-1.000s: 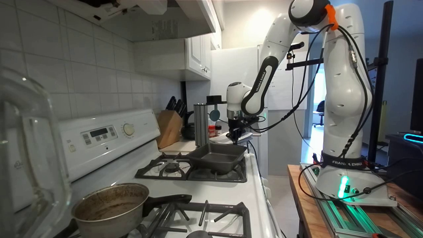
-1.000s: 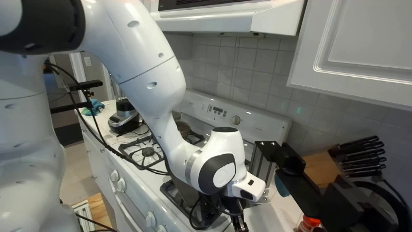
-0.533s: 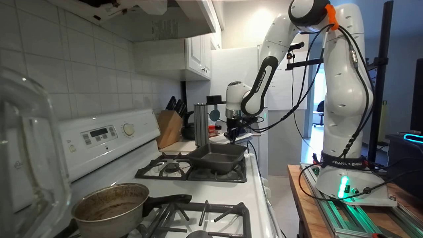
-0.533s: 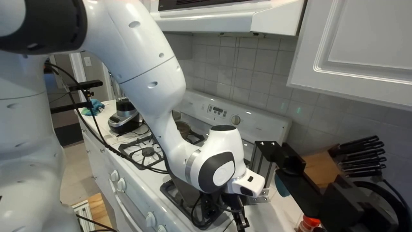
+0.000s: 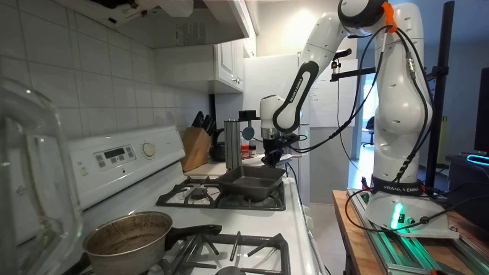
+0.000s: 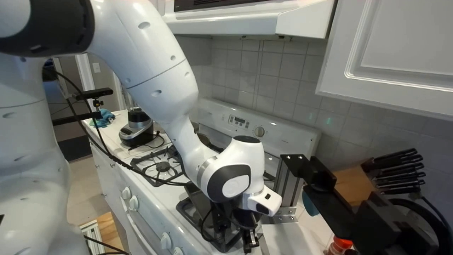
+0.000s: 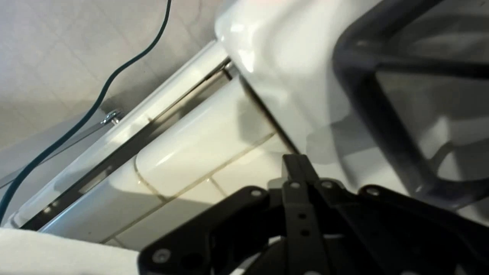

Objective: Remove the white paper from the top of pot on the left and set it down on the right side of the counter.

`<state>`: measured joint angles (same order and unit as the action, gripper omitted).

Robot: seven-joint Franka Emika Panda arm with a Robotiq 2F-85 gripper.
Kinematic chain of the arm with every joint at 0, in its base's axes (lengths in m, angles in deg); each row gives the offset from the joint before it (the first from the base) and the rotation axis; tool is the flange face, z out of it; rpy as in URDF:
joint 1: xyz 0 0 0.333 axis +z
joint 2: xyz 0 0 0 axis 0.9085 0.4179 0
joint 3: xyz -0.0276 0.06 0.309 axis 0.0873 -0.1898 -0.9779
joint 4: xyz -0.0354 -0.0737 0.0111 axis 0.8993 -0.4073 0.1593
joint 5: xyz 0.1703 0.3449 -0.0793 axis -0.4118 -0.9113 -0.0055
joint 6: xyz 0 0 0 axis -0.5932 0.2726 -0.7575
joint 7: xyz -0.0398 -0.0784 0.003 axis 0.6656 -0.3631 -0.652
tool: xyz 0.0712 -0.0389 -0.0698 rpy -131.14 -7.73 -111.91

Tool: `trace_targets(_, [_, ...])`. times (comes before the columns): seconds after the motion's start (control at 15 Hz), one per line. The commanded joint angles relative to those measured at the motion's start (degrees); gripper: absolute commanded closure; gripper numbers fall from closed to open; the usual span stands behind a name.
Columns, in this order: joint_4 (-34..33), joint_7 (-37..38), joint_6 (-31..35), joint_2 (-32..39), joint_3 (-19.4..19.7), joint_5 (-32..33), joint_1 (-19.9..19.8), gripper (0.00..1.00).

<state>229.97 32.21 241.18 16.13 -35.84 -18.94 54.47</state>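
One black two-fingered claw (image 7: 300,162), closed, holding nothing I see. One plain white paper sheet (image 7: 57,254), beside it on the white-tiled counter (image 7: 198,145): likely light, floppy, best pinched by an edge.

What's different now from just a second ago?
The arm and gripper moved left in an exterior view, nearer the stove. I can't see anything grabbed or let go. The pot and square pan stayed put.
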Motion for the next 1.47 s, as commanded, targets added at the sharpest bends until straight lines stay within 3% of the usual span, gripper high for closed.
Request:
trace_targets(0.0, [2.8,-8.5,-11.0,-10.1,-2.4,-9.3,1.1,1.00])
trace_targets(0.33, [1.0,-6.4,-20.4,-18.6,-5.2,-9.3,0.5,1.00])
trace_targets(0.4, [0.7,-6.7,-22.9,-20.3,-5.7,-9.5,0.6,0.94])
trace_targets(0.47, [0.5,-7.4,-25.2,-21.8,-6.0,-10.5,0.9,0.73])
trace_targets(1.0, [3.0,-17.0,-28.8,-32.6,-7.5,-14.9,3.0,0.19])
trace_targets(1.2, [2.5,-19.0,-33.9,-35.6,-7.6,-16.7,3.5,0.01])
trace_targets(1.4, [1.7,-19.3,-37.7,-38.0,-7.8,-18.1,3.7,0.00])
